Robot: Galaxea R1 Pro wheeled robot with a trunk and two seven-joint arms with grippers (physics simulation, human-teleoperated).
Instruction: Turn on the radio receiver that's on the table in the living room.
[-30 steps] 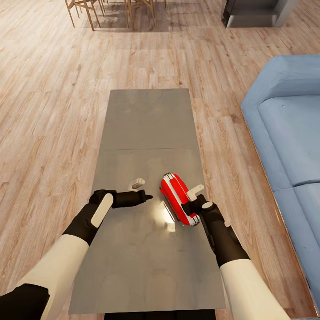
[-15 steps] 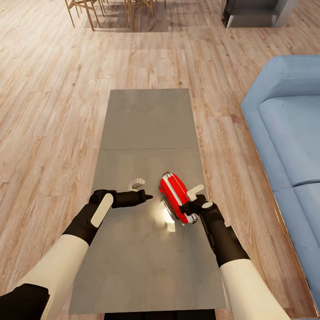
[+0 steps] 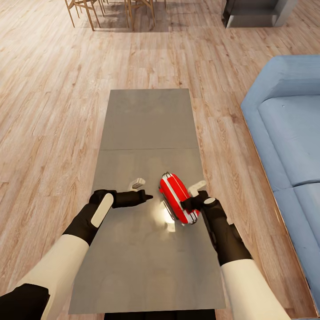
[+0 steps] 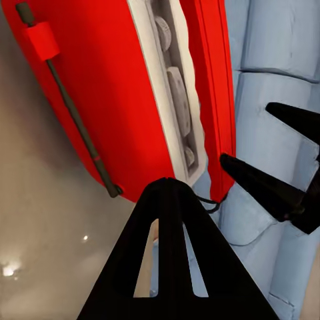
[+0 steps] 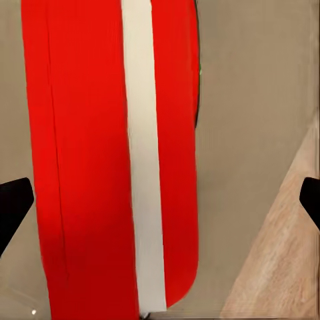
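Since a second ago my right gripper (image 3: 192, 197) has been edging forward along the right edge of the long grey glossy table (image 3: 146, 120), and the small bright red rounded radio receiver with the white band (image 3: 178, 198) has been tilting slightly under it. I am seeing the radio lying on the near half of the table, close to the right edge and just short of the seam across the top, with the light blue sofa (image 3: 289, 133) well apart beyond that edge. My right gripper's fingers are standing apart, their dark tips showing at either side in the right wrist view, with the radio's red body (image 5: 107, 160) lying between them; I cannot tell whether they are touching it. My left gripper (image 3: 141, 190) is hovering over the table just beside the radio's other side, its fingers closed together and holding nothing. In the left wrist view I am looking at the radio's white band with grey buttons (image 4: 175, 93) and its thin dark wire handle (image 4: 73, 113). Light wood plank flooring (image 3: 49, 102) is surrounding the table.
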